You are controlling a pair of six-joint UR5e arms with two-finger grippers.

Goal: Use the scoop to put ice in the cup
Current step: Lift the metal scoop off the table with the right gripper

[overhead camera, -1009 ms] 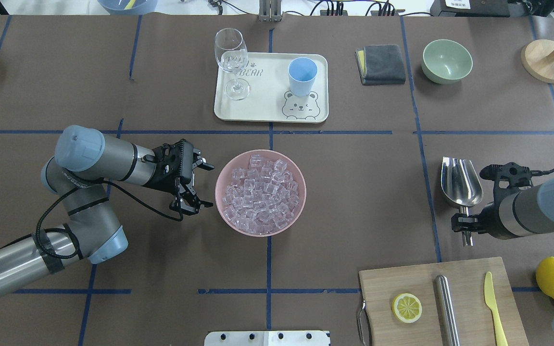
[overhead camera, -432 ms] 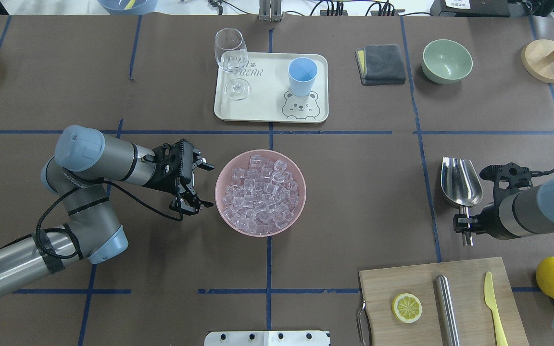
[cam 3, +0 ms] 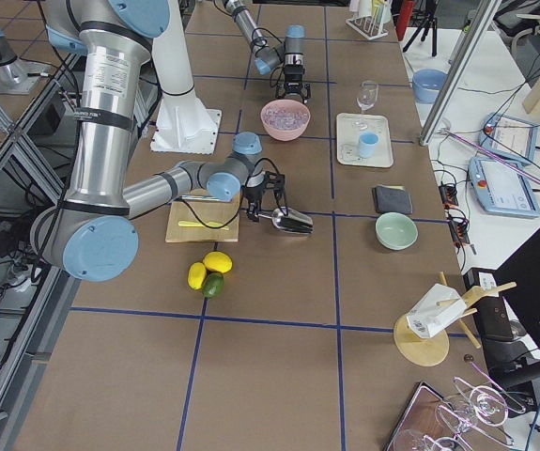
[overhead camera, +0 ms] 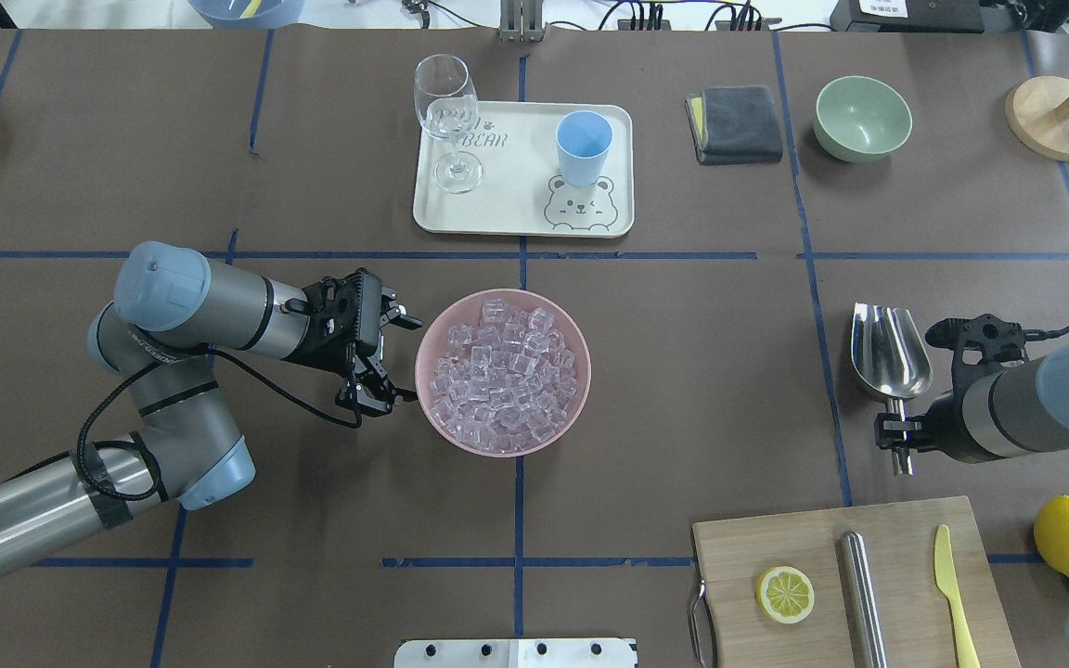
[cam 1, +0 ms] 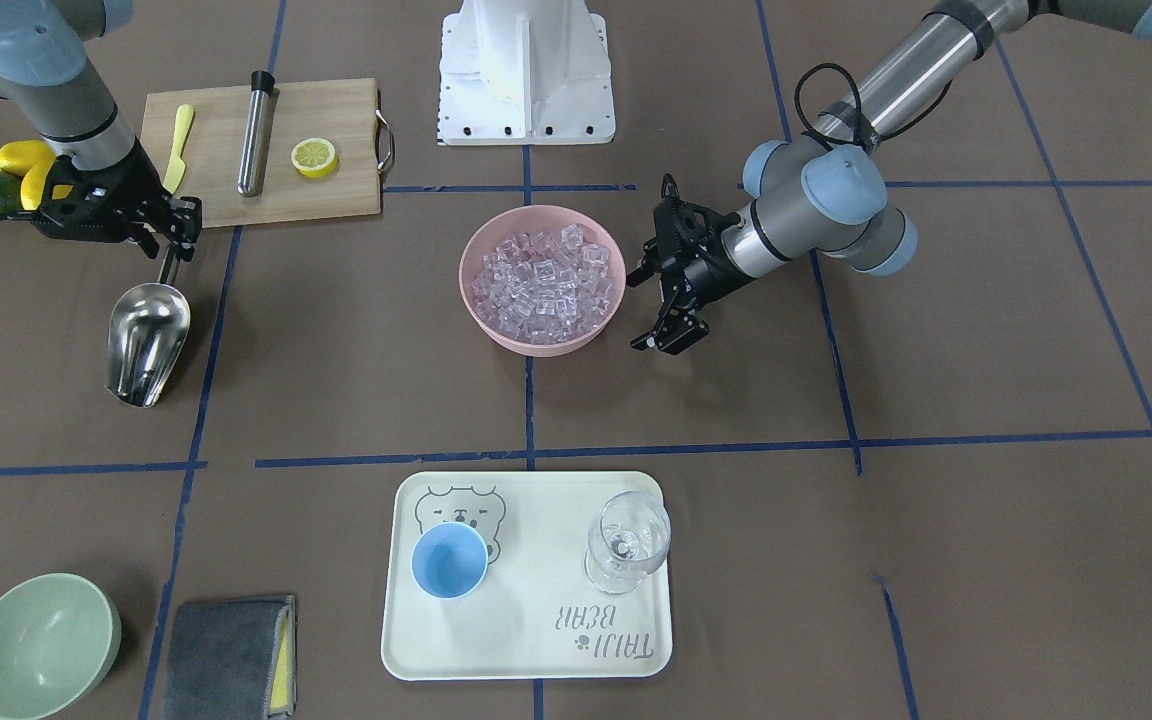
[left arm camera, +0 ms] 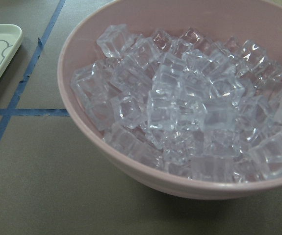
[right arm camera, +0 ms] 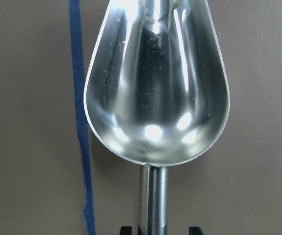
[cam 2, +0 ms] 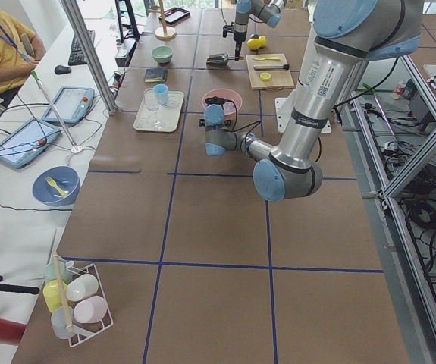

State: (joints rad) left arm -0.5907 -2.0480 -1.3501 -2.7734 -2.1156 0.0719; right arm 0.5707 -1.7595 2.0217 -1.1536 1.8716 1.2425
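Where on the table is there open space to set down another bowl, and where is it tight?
One bare patch: between the pink bowl and the scoop, with the tray beyond and the cutting board nearer the robot. Also bare: the stretch left of the tray. Tight: between the left fingers and the bowl, and around the board.

Mid-table stands a pink bowl point(overhead camera: 585, 376). At twelve o'clock a cream tray point(overhead camera: 507, 199) bears a wine glass point(overhead camera: 446, 97); at two, a green bowl point(overhead camera: 862, 118); at five, a cutting board point(overhead camera: 906, 547) with a lemon slice point(overhead camera: 785, 594).
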